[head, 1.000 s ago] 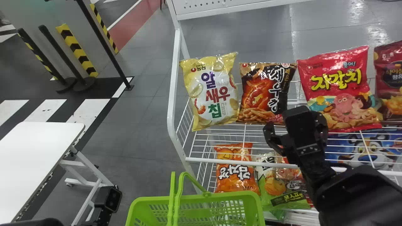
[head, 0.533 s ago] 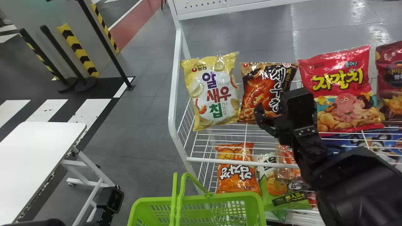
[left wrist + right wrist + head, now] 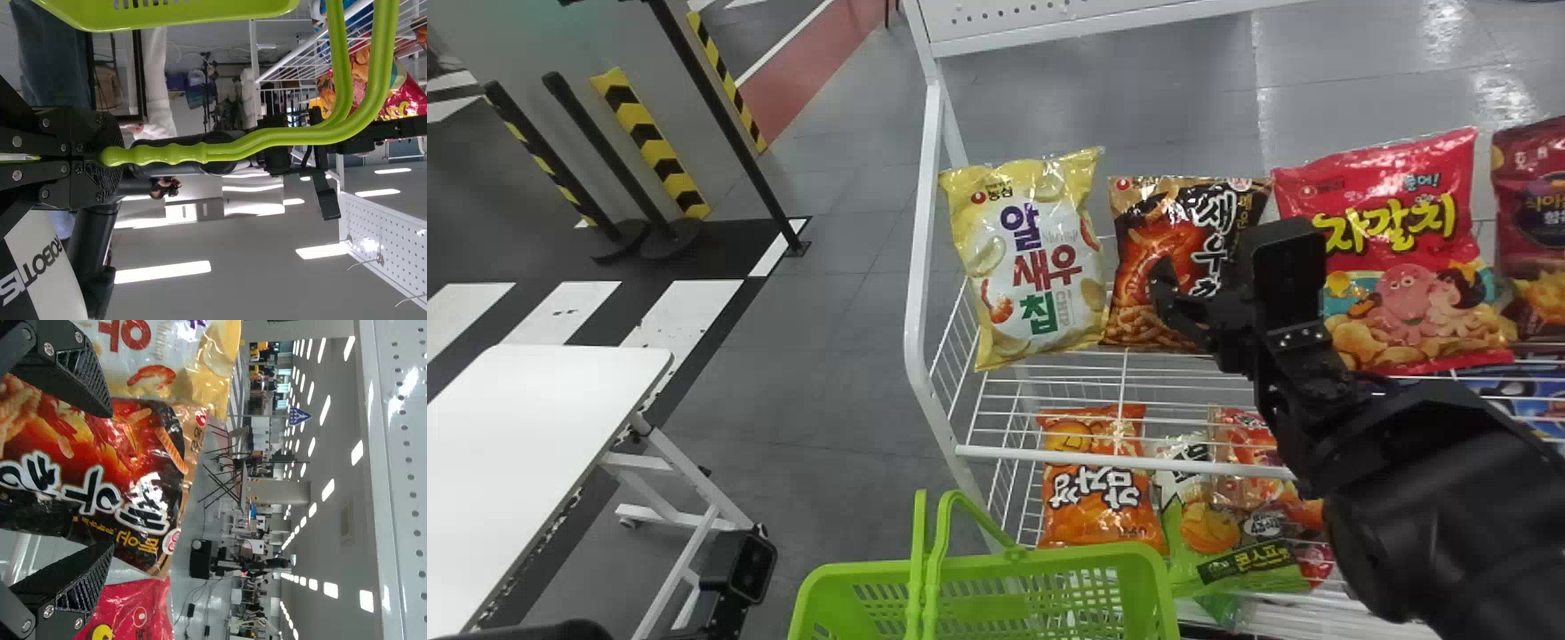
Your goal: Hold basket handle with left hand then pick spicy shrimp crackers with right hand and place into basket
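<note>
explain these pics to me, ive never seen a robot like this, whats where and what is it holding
These come from a robot's own cameras: one on its head, looking down, and one on each wrist, the left one's picture upside down and the right one's turned sideways.

The left end effector is closed on the handle of the green shopping basket.

The right end effector is open, its fingers on either side of the spicy shrimp crackers, not yet gripping them.

That bag stands on the upper shelf of a white wire rack, between a yellow-and-white chip bag and a red snack bag. Lower down are an orange snack bag and a green one.
</note>
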Controlling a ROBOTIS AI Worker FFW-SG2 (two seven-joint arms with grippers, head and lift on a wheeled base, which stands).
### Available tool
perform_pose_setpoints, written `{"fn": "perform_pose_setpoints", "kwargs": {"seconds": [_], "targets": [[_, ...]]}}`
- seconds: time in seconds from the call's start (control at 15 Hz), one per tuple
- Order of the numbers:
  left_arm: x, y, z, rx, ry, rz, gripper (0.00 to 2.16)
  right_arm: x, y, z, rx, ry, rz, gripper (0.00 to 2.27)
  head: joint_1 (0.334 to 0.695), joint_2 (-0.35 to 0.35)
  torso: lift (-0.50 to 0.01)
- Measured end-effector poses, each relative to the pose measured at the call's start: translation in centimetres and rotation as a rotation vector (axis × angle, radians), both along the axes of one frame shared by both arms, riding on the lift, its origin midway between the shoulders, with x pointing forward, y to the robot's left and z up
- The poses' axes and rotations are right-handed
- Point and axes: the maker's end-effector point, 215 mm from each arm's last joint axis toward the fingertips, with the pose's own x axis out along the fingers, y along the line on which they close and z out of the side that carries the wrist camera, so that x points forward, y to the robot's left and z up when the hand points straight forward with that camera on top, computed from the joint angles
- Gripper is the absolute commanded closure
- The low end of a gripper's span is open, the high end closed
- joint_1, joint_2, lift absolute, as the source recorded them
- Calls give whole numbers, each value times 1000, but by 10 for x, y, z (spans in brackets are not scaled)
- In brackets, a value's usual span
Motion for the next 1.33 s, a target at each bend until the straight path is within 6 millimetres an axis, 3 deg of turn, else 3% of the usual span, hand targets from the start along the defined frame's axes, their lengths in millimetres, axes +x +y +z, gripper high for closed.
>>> {"fn": "perform_pose_setpoints", "kwargs": {"seconds": [0.2,0.47,0.87,1.07,1.2,1.27,1.33], "targets": [[0,0,-1,1,3,3,2132,14,-2,0,17,9,0,124,695,338,-7],[0,0,-5,7,7,9,2132,12,9,-17,4,38,36,124,695,350,-7],[2,-2,-9,15,7,14,2132,23,1,-33,-2,65,66,194,695,338,-7],[2,-2,-9,17,8,15,2132,29,-3,-37,-4,80,89,687,695,329,-7],[2,-2,-9,17,8,15,2132,31,-3,-39,-5,91,110,1679,695,326,-7],[2,-2,-9,17,8,15,2132,31,-1,-41,-5,102,122,2051,695,328,-7],[2,-2,-10,18,9,16,2132,31,-2,-43,-7,111,124,2186,695,329,-7]]}}
